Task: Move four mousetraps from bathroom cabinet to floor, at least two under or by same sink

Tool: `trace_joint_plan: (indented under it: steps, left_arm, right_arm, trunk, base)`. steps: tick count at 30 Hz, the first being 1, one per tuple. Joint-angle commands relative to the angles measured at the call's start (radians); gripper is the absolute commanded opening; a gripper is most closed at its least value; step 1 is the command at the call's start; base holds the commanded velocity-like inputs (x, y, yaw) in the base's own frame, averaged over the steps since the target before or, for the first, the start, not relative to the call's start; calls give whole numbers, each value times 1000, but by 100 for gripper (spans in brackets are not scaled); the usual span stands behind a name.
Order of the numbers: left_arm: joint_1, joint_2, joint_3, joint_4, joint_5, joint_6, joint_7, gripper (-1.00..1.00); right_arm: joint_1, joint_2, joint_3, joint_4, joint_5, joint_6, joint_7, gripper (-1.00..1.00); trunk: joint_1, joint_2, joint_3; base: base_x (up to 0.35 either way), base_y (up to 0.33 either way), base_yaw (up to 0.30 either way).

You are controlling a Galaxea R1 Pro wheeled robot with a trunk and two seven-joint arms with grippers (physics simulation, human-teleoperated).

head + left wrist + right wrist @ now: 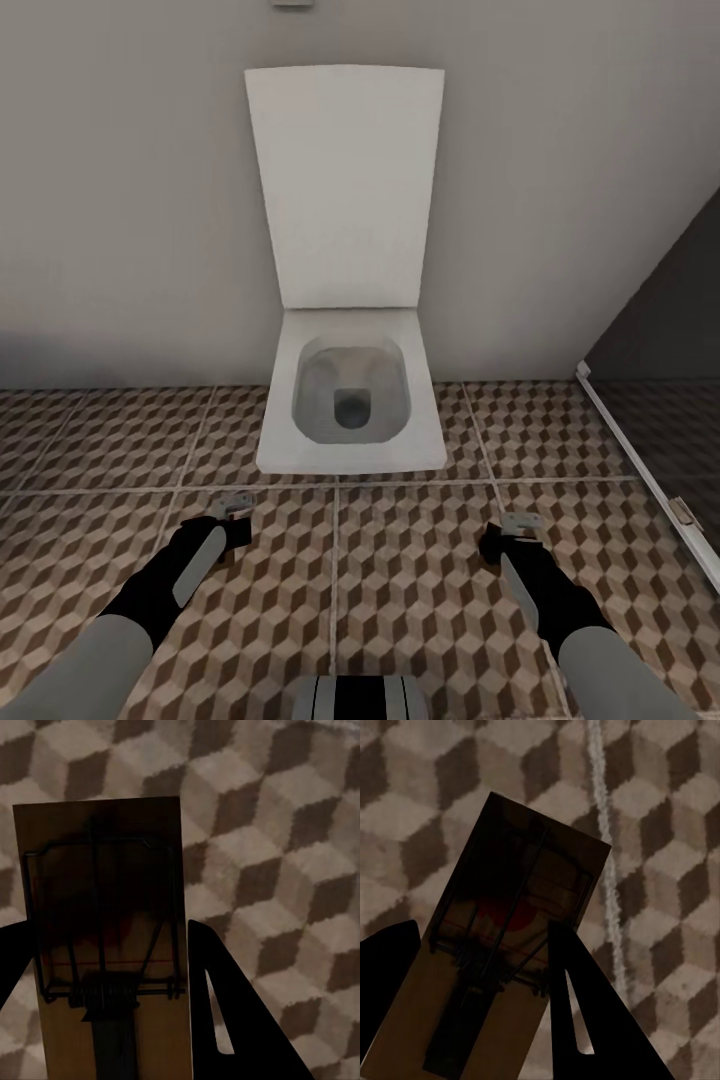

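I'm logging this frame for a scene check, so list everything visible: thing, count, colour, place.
Small flat brown wooden mousetraps with wire parts: two, one in the left hand, one in the right hand, both above the floor.
White rectangular toilet: one, lid up against the wall, straight ahead of the robot.
Tiled floor with brown, beige and white cube pattern: one, under the toilet and both arms.
Plain pale wall: one, behind the toilet.
Dark glass panel with pale frame: one, at the robot's right.
Left hand: black, shut on a mousetrap.
Right hand: black, shut on a mousetrap.
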Motion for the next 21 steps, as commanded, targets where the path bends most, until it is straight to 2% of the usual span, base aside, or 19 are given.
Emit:
trace_joint_plan:
  steps: [1,21]
  left_arm:
    - [-1,1,-5,-2,8,3,8,-100]
    - [-1,4,-5,-2,7,3,8,-100]
  right_arm:
    - [0,0,0,-2,-3,5,-4,-100]
    - [0,-3,-1,-2,-3,5,-4,-100]
  trunk:
    - [0,-1,-5]
    - [9,-5,-82]
  base:
    - [0,0,0]
    - [0,0,0]
